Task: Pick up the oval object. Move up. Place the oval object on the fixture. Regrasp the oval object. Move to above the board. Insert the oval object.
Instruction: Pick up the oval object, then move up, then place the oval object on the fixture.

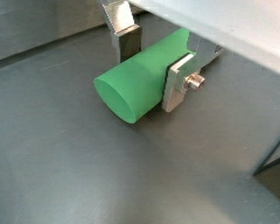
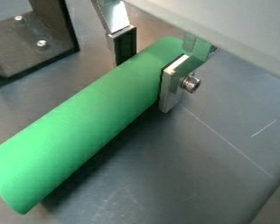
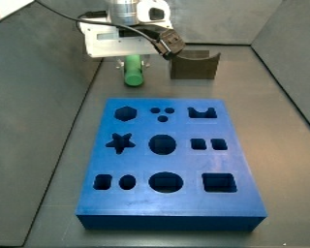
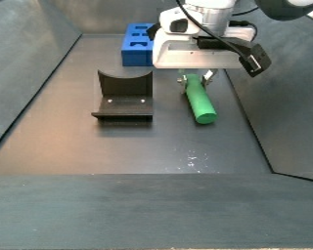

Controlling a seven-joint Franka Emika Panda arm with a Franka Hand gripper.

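Right now the oval object (image 2: 84,144) is pinched between the gripper (image 2: 149,63) fingers (image 2: 174,83), low beside the fixture (image 4: 122,96), apart from it.

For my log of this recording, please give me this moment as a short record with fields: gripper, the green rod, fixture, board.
gripper: low over the floor, fingers on both sides of the oval object, near one end
oval object: bright green rod, lying flat on the floor; lift-off cannot be told
fixture: dark L-shaped bracket, beside the rod, nothing on it
board: blue slab with shaped holes, apart from the rod, no piece inserted
task stage: picking up, at the start
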